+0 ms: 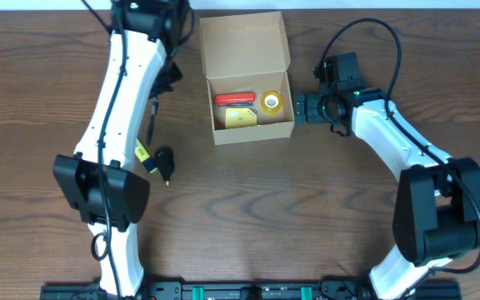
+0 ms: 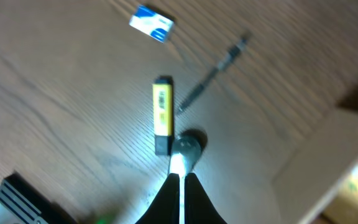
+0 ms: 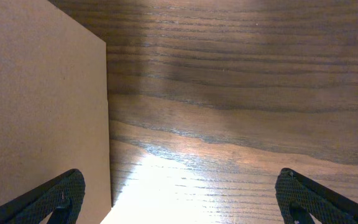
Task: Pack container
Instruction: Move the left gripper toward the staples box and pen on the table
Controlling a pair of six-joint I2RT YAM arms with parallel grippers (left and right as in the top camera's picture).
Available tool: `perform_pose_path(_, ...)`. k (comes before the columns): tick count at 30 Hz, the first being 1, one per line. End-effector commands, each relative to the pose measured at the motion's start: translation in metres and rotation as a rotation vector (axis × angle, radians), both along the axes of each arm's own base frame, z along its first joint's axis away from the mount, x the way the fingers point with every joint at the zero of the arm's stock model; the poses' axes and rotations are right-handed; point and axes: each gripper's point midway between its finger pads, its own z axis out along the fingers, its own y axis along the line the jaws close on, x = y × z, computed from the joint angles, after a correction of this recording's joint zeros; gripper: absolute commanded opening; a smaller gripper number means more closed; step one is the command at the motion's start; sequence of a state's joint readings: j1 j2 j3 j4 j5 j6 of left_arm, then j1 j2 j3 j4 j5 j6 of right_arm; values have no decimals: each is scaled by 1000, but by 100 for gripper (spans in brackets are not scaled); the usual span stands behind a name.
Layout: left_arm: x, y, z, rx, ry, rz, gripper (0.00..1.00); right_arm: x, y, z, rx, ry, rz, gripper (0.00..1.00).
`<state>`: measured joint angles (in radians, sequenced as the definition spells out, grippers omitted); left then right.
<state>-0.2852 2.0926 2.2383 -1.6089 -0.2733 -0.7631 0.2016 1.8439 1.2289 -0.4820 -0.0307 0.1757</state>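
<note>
The tan cardboard container (image 1: 248, 132) stands open at the back middle of the table, its lid flap (image 1: 242, 43) folded back. Inside lie a red item (image 1: 234, 98), a yellow pad (image 1: 240, 117) and a tape roll (image 1: 272, 102). My right gripper (image 1: 300, 108) is open and empty just outside the container's right wall; that wall (image 3: 42, 93) fills the left of the right wrist view, between the spread fingers (image 3: 182, 205). My left gripper (image 1: 172, 77) is shut and empty, raised left of the container. Its closed fingers (image 2: 180, 182) point at a small black item (image 2: 189, 143).
On the table left of the container lie a yellow highlighter (image 1: 143, 153) (image 2: 161, 112), the small black item (image 1: 165, 160) and a thin pen (image 1: 151, 118) (image 2: 213, 73). A blue-and-white eraser (image 2: 151, 23) lies beyond them. The container's corner (image 2: 328, 162) shows at the right of the left wrist view.
</note>
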Motion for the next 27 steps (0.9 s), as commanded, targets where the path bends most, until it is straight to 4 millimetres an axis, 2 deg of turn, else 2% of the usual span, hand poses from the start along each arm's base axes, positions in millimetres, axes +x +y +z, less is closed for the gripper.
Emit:
perform_pose_path(1, -15, -23, -4, -17, 91, -166, 6, 0, -1, 0, 7, 3, -12, 99)
perform_pose_path(4, -28, -29, 3, -21, 136, -256, 6, 0, -1, 0, 7, 3, -12, 99)
perform_pose_path(11, -45, -41, 19, -89, 167, -505, 6, 0, -1, 0, 7, 3, -13, 99)
perform_pose_path(17, -92, -36, -6, -85, 295, -561, 6, 0, -1, 0, 7, 3, -12, 99)
perform_pose_path(21, -111, -43, -22, -158, 197, -607, 6, 0, -1, 0, 7, 3, -12, 99)
perform_pose_path(24, -117, -40, -29, -171, 85, -612, 6, 0, -1, 0, 7, 3, -12, 99)
perform_pose_path(27, -126, -34, -50, -172, 44, -608, 6, 0, -1, 0, 7, 3, -12, 99)
